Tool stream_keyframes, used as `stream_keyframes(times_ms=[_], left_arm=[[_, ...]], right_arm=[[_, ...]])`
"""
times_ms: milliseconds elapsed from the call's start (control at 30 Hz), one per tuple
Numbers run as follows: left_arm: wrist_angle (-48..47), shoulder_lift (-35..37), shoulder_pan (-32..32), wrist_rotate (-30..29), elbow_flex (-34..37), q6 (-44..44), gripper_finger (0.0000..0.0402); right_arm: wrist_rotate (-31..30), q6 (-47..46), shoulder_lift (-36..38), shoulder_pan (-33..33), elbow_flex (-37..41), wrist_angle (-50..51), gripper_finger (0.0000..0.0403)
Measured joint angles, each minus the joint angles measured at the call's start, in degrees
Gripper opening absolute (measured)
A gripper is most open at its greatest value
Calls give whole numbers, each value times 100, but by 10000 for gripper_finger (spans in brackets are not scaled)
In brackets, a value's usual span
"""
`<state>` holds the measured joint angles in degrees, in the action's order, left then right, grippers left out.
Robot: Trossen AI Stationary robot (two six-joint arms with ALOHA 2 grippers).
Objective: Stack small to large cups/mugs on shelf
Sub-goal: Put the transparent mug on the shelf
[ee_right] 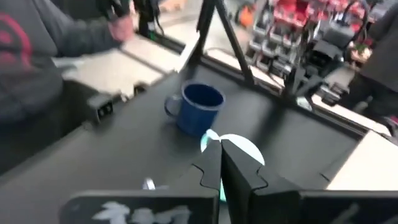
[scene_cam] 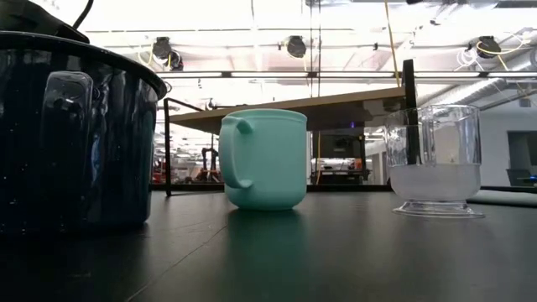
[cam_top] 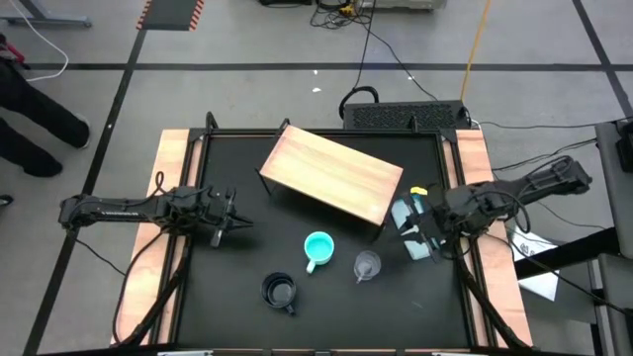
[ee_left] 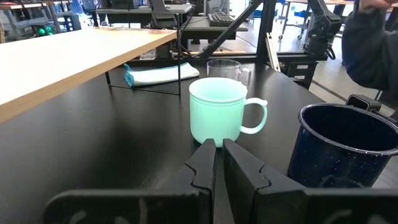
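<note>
Left gripper (ee_left: 218,155) closed (empty), right gripper (ee_right: 220,157) likewise.

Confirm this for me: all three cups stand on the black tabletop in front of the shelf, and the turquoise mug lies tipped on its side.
One thing is wrong: the turquoise mug stands upright, not on its side, as the low view shows. The rest holds: it, the clear cup and the dark blue mug stand on the black tabletop in front of the shelf.
</note>
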<state>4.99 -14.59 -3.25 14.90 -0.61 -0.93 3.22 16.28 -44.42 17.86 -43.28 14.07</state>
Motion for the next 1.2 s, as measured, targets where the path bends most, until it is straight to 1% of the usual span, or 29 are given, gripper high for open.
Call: stream_keyframes(times_ms=[100, 167, 367, 500, 633, 800, 1200], left_arm=[[0, 0, 0, 0, 0, 0, 33], [-4, 0, 0, 0, 1, -2, 33], [-2, 0, 0, 0, 0, -2, 33], [-4, 0, 0, 0, 1, -2, 33], [-4, -1, 0, 0, 0, 40, 33], [-2, 0, 0, 0, -2, 120, 33], [-4, 0, 0, 0, 1, 127, 33]], right_arm=[[-392, 53, -274, 103, -382, 538, 0], [-547, -57, -445, 102, -541, 761, 0], [-600, -183, -1107, 147, -785, 1303, 0], [-600, -207, -1629, 336, -963, 1641, 0], [-597, -233, -1957, 559, -1153, 1776, 0], [-598, -299, -2199, 701, -1222, 1816, 0], [-624, 243, -2674, 1016, -1222, 1430, 0]])
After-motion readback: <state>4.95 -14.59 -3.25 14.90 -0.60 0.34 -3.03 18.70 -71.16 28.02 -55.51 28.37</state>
